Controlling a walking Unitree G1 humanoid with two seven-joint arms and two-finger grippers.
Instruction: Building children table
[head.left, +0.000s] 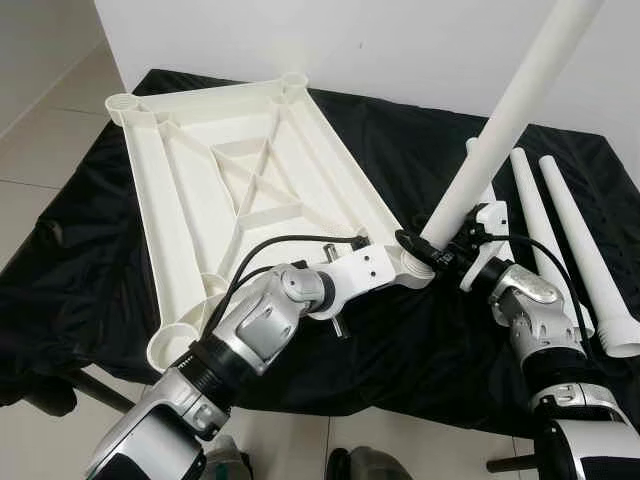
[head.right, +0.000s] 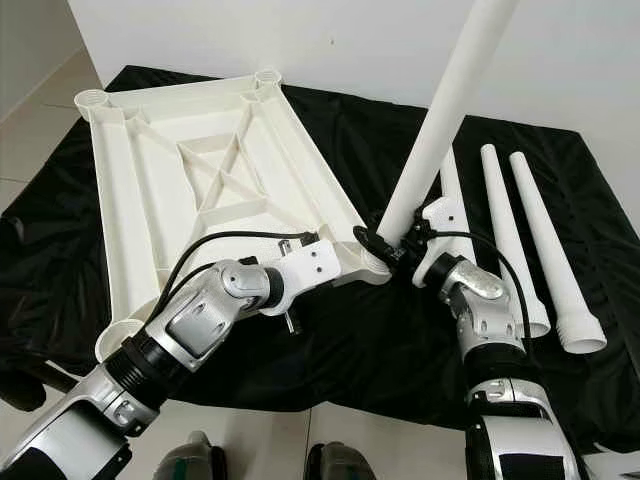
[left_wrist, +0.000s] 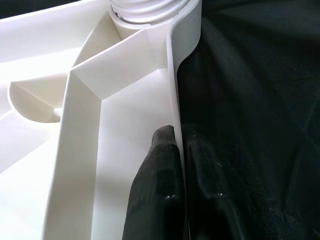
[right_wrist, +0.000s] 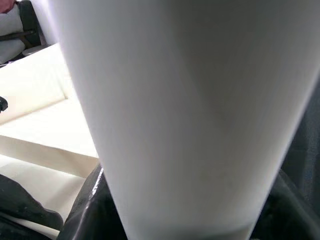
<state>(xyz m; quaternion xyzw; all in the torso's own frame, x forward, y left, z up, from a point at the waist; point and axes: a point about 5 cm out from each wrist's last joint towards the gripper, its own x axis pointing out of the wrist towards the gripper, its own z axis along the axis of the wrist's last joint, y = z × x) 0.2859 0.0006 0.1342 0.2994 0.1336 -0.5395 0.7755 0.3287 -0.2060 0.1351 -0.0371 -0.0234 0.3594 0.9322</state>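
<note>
We see the white tabletop (head.left: 240, 180) lying upside down, ribs up. One white leg (head.left: 500, 130) stands tilted at its near corner socket; three more legs (head.left: 560, 240) lie beside it.

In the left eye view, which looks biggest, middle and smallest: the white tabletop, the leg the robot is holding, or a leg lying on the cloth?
1. Tabletop, by far the largest.
2. Held leg, gripped by the right tool. It looks longer and thicker, but it is tilted toward the camera, so that is unsure.
3. Lying leg, thinnest.

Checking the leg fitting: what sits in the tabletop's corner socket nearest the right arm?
A white leg, held by the right gripper, stands tilted in that socket. Its seated end is hidden. The left gripper pinches the tabletop rim.
</note>
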